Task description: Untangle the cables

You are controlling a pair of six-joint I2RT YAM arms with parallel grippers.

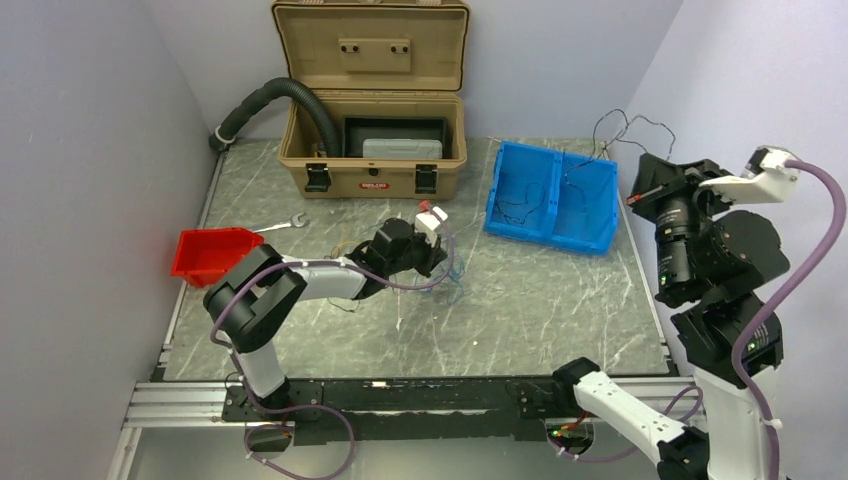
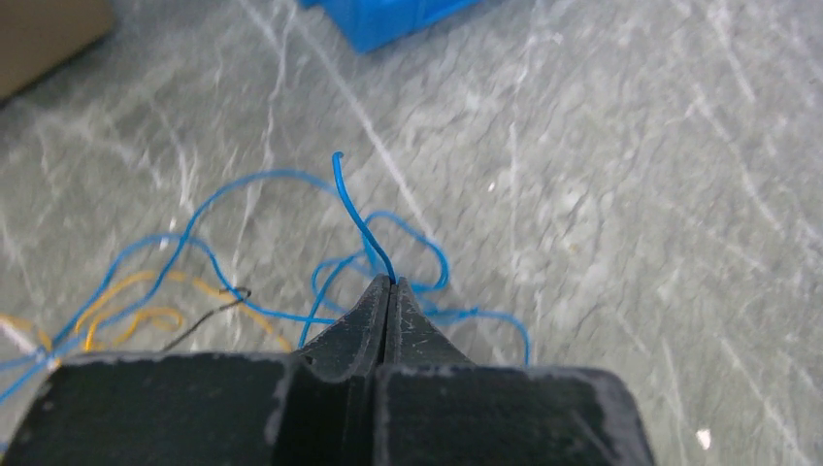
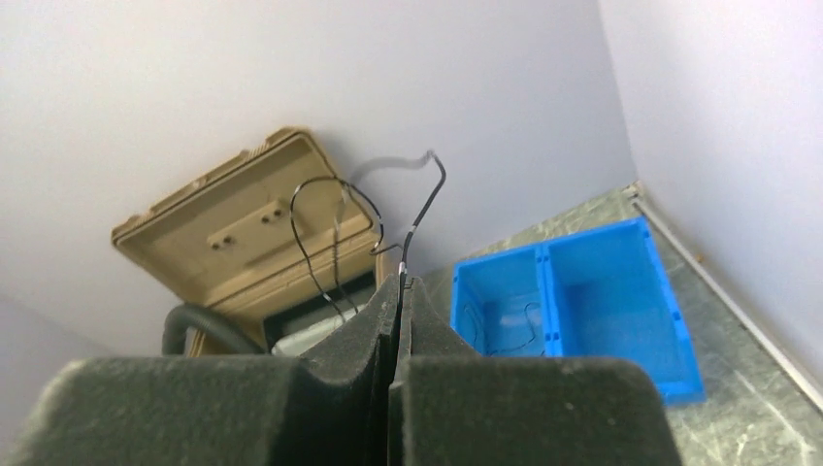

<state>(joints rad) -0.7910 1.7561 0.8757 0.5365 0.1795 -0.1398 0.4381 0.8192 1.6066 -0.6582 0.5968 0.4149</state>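
Note:
A bunch of thin cables lies on the marble table mid-left. My left gripper is down at this bunch. In the left wrist view it is shut on a blue wire, whose free end curls up past the tips. More blue loops, yellow-orange wires and a short black wire lie to its left. My right gripper is raised at the right, to the right of the blue bin. It is shut on a thin black wire that loops upward.
An open tan case stands at the back, with a black ribbed hose running into it. A red bin and a wrench lie at the left. In the blue bin's left compartment lies a black wire.

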